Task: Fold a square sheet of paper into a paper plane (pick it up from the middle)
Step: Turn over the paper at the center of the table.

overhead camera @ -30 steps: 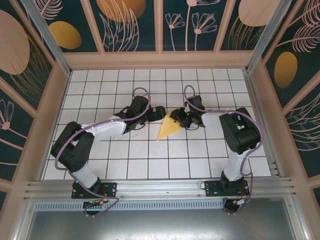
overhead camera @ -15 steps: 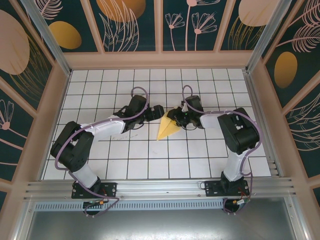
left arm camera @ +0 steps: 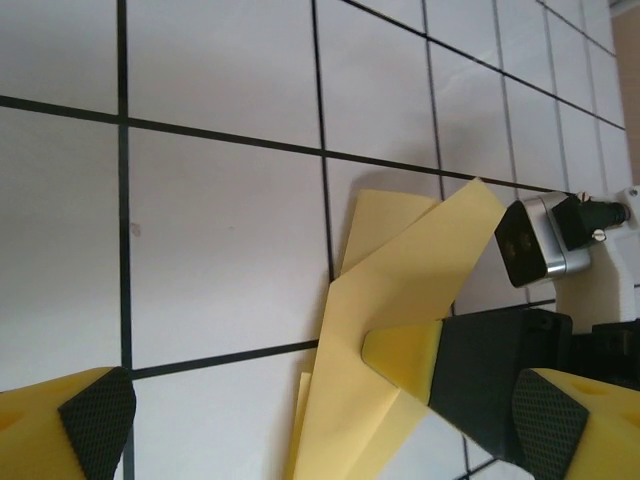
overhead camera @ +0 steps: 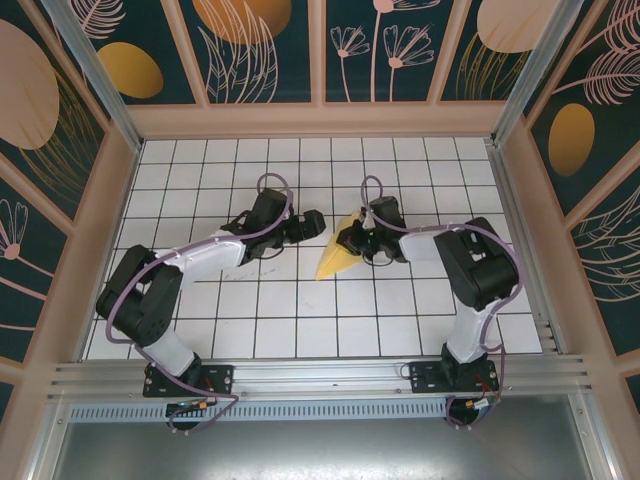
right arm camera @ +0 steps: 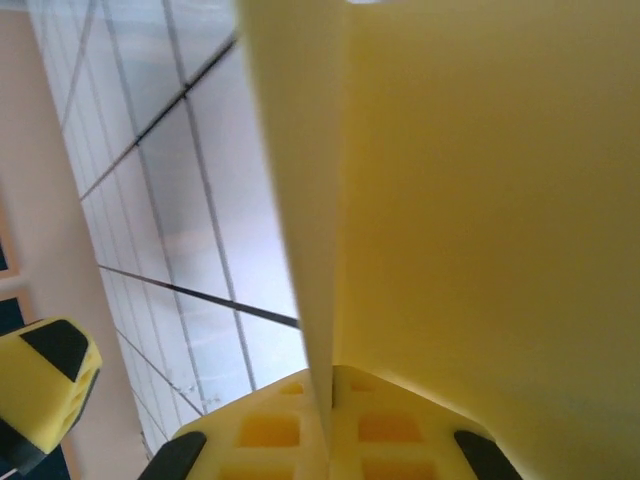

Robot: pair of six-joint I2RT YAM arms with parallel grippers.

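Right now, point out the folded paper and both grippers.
folded paper [overhead camera: 333, 263], top view, middle of its yellow face.
left gripper [overhead camera: 313, 224], top view, between its open fingertips.
right gripper [right arm camera: 332, 425], right wrist view, between its closed fingertips.

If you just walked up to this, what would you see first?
The bright yellow paper, folded to a point, lies in the middle of the white tiled table. The right gripper is shut on its middle, and the left gripper hangs wide open just to its left. Dark walls painted with big flowers stand all around.
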